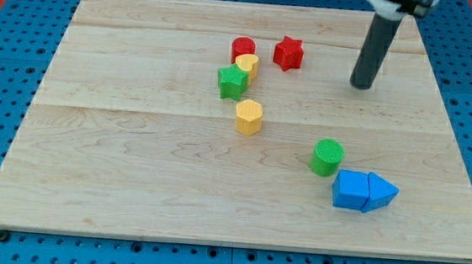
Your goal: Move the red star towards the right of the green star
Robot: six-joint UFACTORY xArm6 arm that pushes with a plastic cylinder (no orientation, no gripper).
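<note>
The red star lies near the view's top centre of the wooden board. The green star lies below and to its left, touching a yellow block that sits between it and a red cylinder. My tip rests on the board to the right of the red star, a clear gap away and slightly lower in the view. The dark rod rises from it toward the view's top right.
A yellow hexagonal block lies below the green star. A green cylinder sits at the lower right, with a blue cube and a blue triangular block touching each other just below it.
</note>
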